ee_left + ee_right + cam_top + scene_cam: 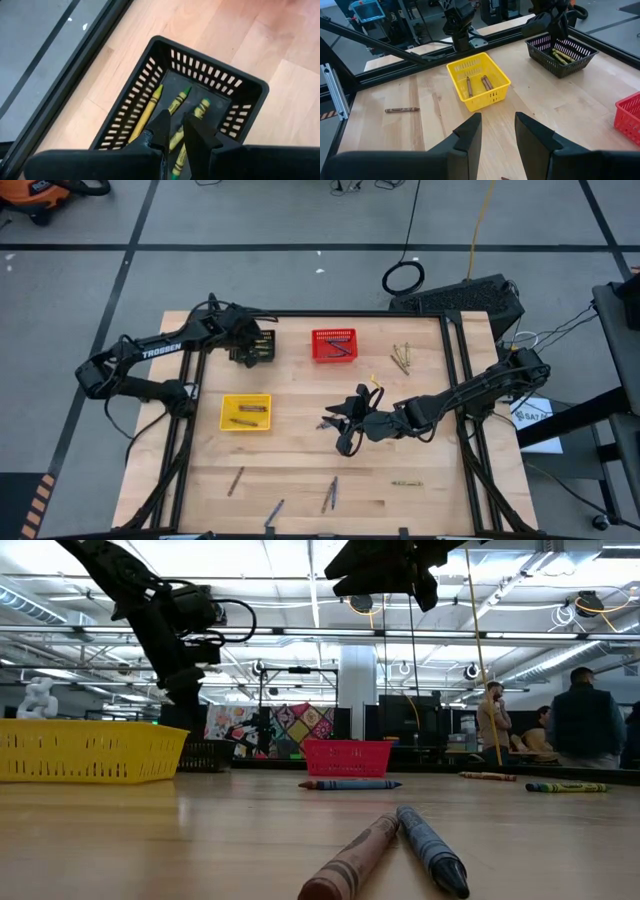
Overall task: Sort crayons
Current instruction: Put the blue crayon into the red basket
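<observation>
high view shows the left tool (245,346) hovering over the black basket (268,347) at the far left of the table (300,480), while the right tool (348,420) hangs above the middle of the table, between the yellow basket (246,412) and the loose crayons further out. left wrist view looks straight down into the black basket, where several yellow-green crayons (175,104) lie on its floor; the left tool's fingers (161,131) stand slightly apart with nothing seen between them, so the step in hand looks like a drop just made, or a check before pulling away. to do it well, lift straight up clear of the basket rim before swinging off, so the wall is not nudged.

the right tool, seen in the right wrist view (497,131), has its fingers spread and empty, pointing mostly forward over the wood with the yellow basket and its brown crayons (485,82) ahead. its next pick is probably one of the crayons near the front edge (330,492); it should come down with the fingers across the stick, not along it. the left arm is folded back at the elbow along the table's left side; the right arm reaches in long and high from the right edge.
</observation>
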